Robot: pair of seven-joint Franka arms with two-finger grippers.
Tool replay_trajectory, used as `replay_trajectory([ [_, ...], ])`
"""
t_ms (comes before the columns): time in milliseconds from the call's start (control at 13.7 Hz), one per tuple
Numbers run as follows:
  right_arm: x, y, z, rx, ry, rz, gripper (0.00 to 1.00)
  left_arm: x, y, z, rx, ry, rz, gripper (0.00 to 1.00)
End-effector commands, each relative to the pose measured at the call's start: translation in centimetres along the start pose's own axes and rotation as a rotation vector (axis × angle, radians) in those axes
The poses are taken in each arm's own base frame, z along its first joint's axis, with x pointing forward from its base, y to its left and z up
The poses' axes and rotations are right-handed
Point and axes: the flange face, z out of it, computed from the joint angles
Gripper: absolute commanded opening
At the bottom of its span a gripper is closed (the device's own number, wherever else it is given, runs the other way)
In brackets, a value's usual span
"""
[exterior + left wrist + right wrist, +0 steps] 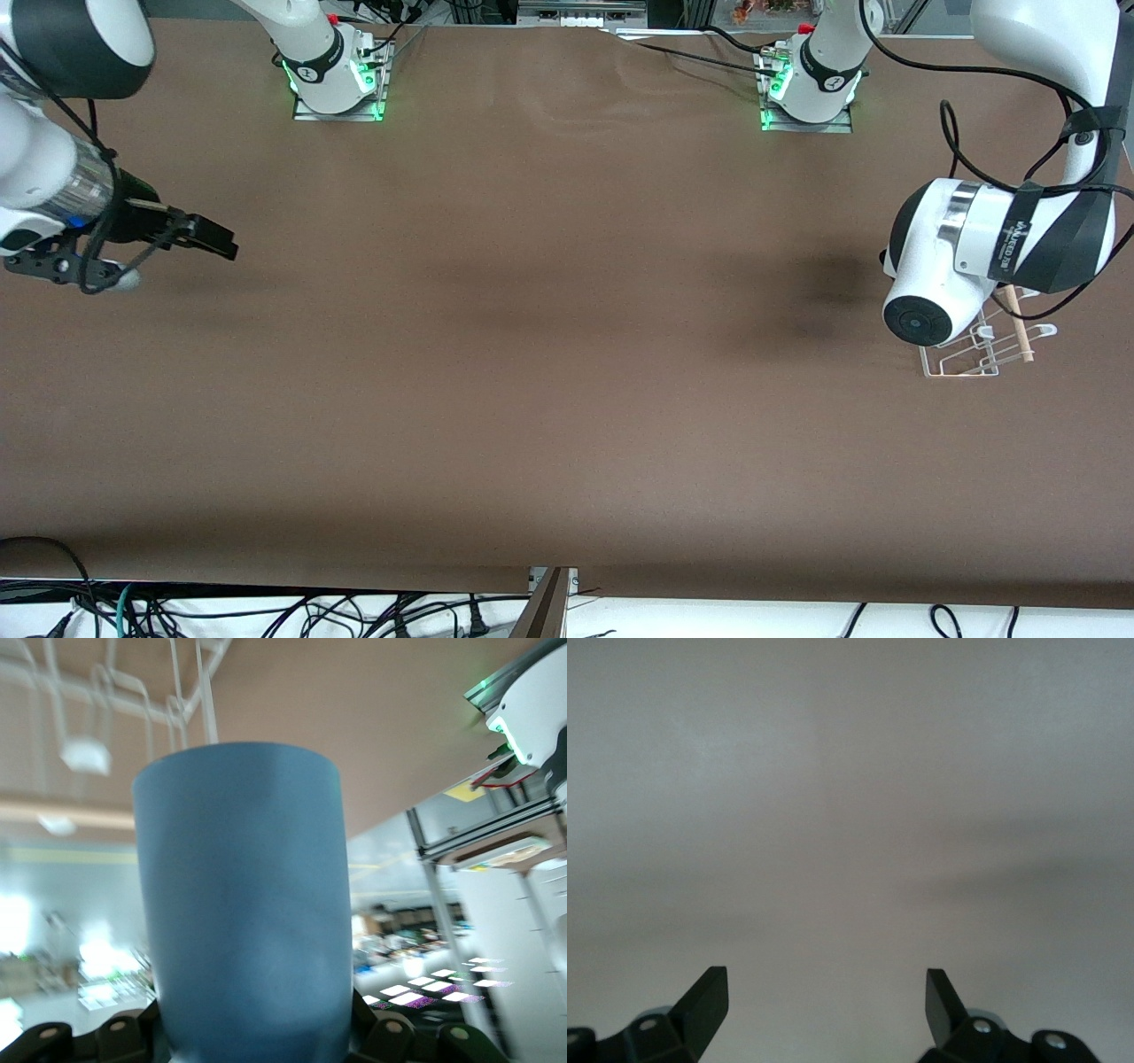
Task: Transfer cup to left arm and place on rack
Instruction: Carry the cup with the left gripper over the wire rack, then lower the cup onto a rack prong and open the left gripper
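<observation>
We record a brown table (549, 399) whose part nearest the front camera carries nothing.

Farther up, toward the left arm's end of the table, we find the rack (970, 354), a white wire frame with looped prongs and a light wooden dowel (1017, 321) across it. Only its nearer part shows in the front view; the rest is covered by the left arm (974, 248), whose white wrist hangs directly over it. The left gripper itself is hidden under that wrist in the front view.

In the left wrist view we see the cup (244, 904), a light-blue tumbler, filling the middle of the picture, its lower end seated between the black links of the left gripper (252, 1041). We judge the jaws clamped on the cup. The white loops of the rack (115, 691) appear just past the cup's upper end, close to it; whether cup and rack touch, we cannot tell.

At the right arm's end of the table, the right gripper (182, 239) hangs over bare tabletop, well apart from the rack and cup. The right wrist view shows its two fingertips (709, 997) standing wide apart with nothing between them. This arm is moving.

The two arm bases (337, 75) stand along the table's farthest edge.
</observation>
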Motion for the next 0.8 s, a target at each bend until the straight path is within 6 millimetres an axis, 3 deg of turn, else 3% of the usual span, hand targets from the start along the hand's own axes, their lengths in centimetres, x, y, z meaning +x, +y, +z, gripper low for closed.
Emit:
replay_trajectory([
  [0, -1.8, 1.3, -0.2, -0.021, 0.023, -0.086, 0.99, 0.1, -0.5, 3.3, -0.03, -0.077, -0.148, 0.0],
  [293, -1.7, 1.8, -0.5, -0.033, 0.025, -0.097, 0.99, 1.4, -2.6, 5.8, 0.046, -0.066, -0.156, 0.0],
  [439, -1.1, 3.0, -0.8, -0.033, 0.022, -0.083, 0.99, 1.9, -2.5, 6.4, 0.051, -0.073, -0.147, 0.0],
  [732, 0.9, 2.9, -1.4, -0.033, -0.026, -0.103, 0.99, 3.5, -2.4, 7.8, 0.077, -0.061, -0.116, 0.0],
])
